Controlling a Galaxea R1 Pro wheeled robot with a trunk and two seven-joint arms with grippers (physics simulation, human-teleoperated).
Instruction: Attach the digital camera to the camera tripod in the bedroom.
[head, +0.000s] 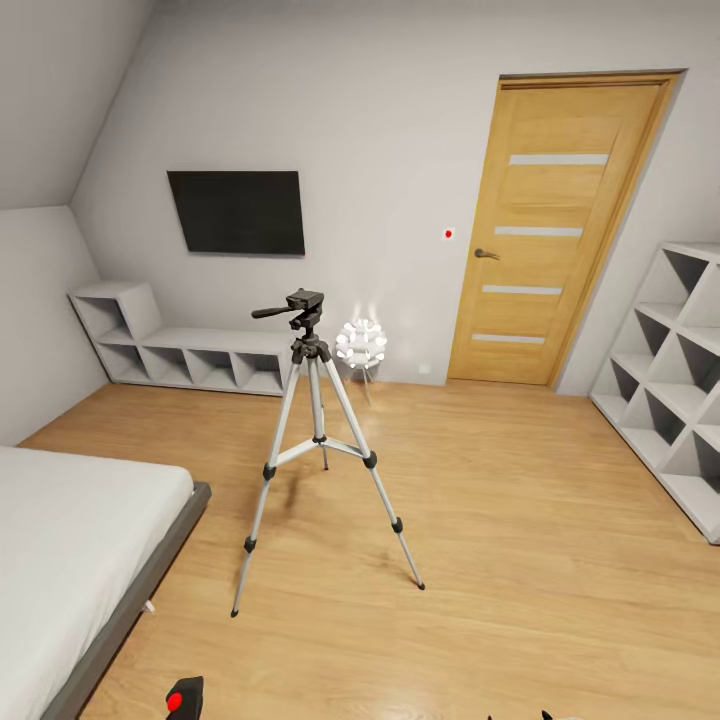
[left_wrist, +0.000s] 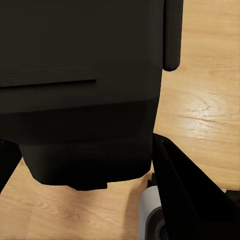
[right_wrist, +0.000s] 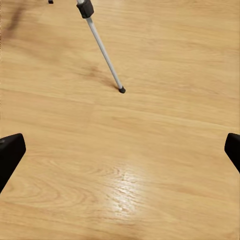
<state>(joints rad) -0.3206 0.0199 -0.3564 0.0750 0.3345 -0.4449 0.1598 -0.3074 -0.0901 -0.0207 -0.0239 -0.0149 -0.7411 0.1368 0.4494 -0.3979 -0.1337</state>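
Left wrist view: we see the digital camera (left_wrist: 80, 90) clamped in our left pincer (left_wrist: 85, 175), its black body between the fingers. Our right pincer (right_wrist: 120, 150) gapes wide, empty, over the floor (right_wrist: 150, 165) near a camera tripod (head: 315, 420) foot.

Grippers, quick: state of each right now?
Left gripper: shut on the digital camera, held well above the wood floor.
Right gripper: open, nothing between its fingertips, over the floor near a camera tripod foot.
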